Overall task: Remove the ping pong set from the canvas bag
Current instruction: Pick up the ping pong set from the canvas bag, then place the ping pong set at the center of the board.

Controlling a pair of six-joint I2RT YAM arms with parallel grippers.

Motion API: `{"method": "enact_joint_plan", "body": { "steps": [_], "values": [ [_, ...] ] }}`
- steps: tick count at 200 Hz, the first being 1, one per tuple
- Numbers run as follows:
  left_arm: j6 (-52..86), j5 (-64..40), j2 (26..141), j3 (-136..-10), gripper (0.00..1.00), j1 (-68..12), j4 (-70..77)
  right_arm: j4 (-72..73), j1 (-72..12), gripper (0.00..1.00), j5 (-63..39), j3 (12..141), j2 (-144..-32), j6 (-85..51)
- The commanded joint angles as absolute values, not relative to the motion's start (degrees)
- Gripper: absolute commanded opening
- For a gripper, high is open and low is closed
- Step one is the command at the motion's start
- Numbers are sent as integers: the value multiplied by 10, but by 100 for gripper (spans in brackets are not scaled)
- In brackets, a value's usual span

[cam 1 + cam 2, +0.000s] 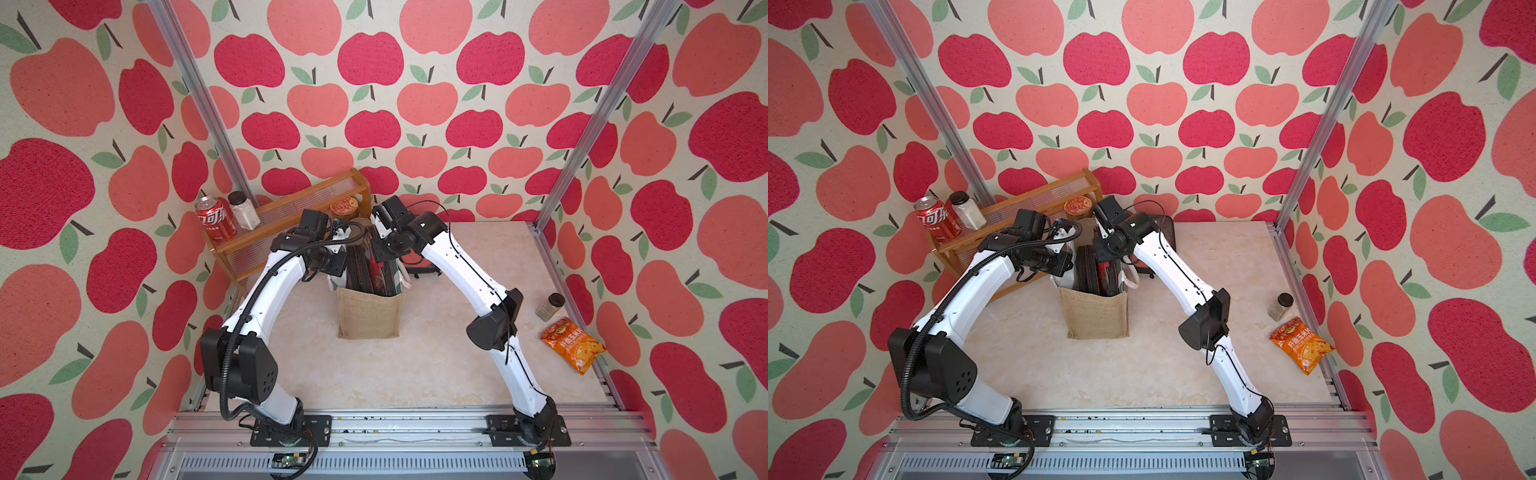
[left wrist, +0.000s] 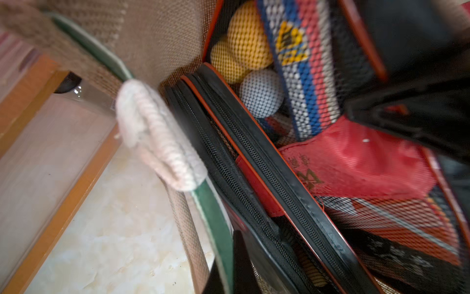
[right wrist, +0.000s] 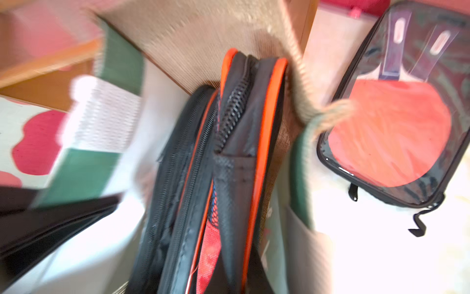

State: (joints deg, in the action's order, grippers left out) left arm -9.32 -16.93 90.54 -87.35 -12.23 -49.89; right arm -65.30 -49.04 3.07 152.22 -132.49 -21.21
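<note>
A: Item: canvas bag point(image 1: 370, 316), upright at table centre. Contents?

B: Three zipped paddle cases point(image 2: 292, 193) are still lodged inside; one clear case point(image 3: 396, 127) is laid out beside it.

A: Pincers?

B: Left gripper point(image 1: 337, 249) and right gripper point(image 1: 380, 245) are both recorded closed at the bag mouth; the right one pinches a zipped paddle case.

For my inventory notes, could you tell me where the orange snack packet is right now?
In both top views the orange snack packet lies flat near the table's right edge, just in front of a small spice jar.
</note>
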Motion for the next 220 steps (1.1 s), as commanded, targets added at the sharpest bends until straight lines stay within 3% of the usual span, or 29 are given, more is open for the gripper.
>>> {"method": "enact_joint_plan", "body": {
  "steps": [1, 71, 122, 173, 220],
  "values": [
    [-95, -148, 888, -873, 0, -105, -486, -592, -492, 0, 26, 1539, -1240, -171],
    [-97, -145, 882, -864, 0, -96, -480, -531, -459, 0, -5, 1528, -1181, -177],
    [-101, -132, 875, -858, 0, -87, -479, -405, -398, 0, -75, 1400, -1080, -217],
    [-102, -131, 873, -854, 0, -81, -476, -357, -281, 0, -155, 1312, -1033, -266],
    [-102, -128, 869, -846, 0, -76, -473, -365, -152, 0, -282, 1289, -1065, -309]
  ]
}}
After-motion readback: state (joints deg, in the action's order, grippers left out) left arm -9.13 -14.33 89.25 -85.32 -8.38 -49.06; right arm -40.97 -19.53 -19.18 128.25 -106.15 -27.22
